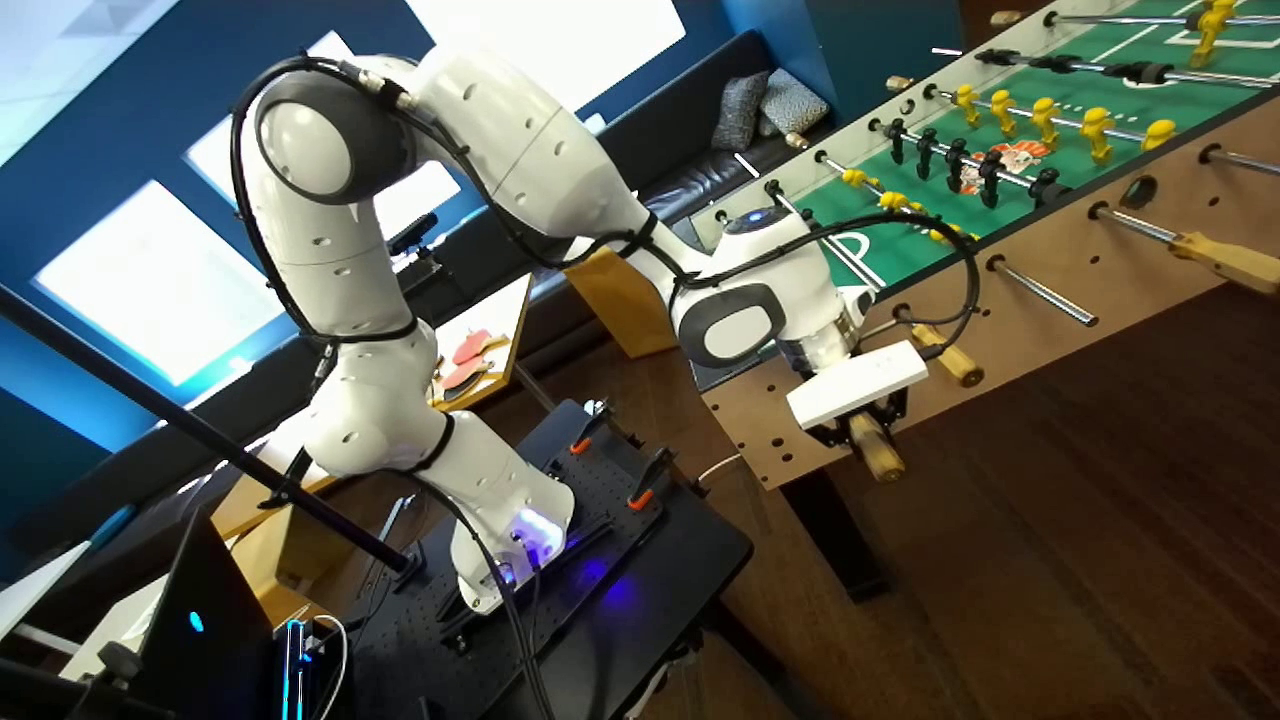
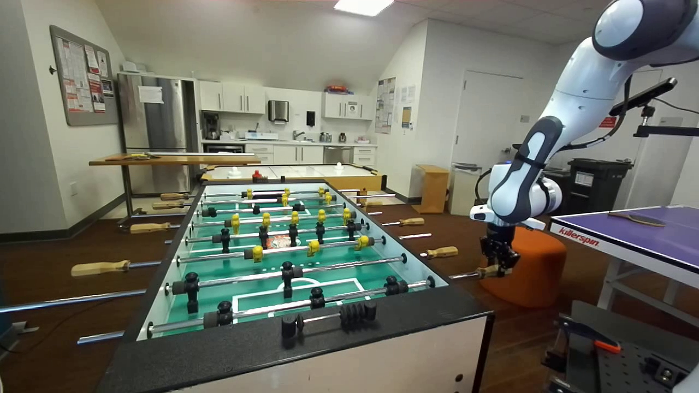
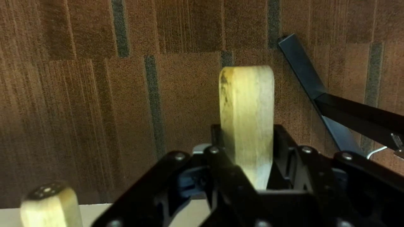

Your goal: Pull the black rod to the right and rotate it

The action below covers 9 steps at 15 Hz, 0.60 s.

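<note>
the black tool [image 3: 247, 137] clasps a flat-faced, round-cornered wooden handle [image 3: 247, 97] on a shiny metal rod [image 2: 463, 276].

- where are these views looking from?
- in an exterior view it's leaning sideways from well back, catching the whole arm [image 1: 560, 165]; in an exterior view it's peering lengthwise down the foosball table [image 2: 431, 308] from close by its end; both are sharing arm and foosball table
- wrist view?
- it's hanging right above a wooden handle [image 3: 249, 110]; facing the floor [image 3: 189, 104]
</note>
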Available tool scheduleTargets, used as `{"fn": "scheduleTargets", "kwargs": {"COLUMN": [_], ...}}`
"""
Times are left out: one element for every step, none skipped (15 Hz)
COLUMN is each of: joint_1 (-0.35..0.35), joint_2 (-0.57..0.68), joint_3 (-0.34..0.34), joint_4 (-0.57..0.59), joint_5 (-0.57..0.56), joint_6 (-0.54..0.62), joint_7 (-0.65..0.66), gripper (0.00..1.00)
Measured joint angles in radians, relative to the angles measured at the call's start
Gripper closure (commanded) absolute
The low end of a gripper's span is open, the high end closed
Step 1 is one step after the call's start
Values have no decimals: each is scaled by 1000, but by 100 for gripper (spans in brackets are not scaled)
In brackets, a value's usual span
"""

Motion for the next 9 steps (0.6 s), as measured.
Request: {"fn": "scheduleTargets", "kwargs": {"joint_1": [-18,-34,-49,-61,-70,-77,-81,-82,-83], "joint_2": [3,5,7,9,10,11,11,11,6], "joint_3": [-1,-1,-1,-1,-1,-2,-2,-3,-10], "joint_4": [5,9,14,17,20,22,23,23,20], "joint_5": [0,0,1,1,1,1,1,2,2], "joint_6": [0,0,0,0,0,0,0,0,-1], "joint_7": [-17,-33,-45,-58,-64,-73,-77,-76,-75], "gripper": [84,84,84,84,84,38,33,26,19]}}
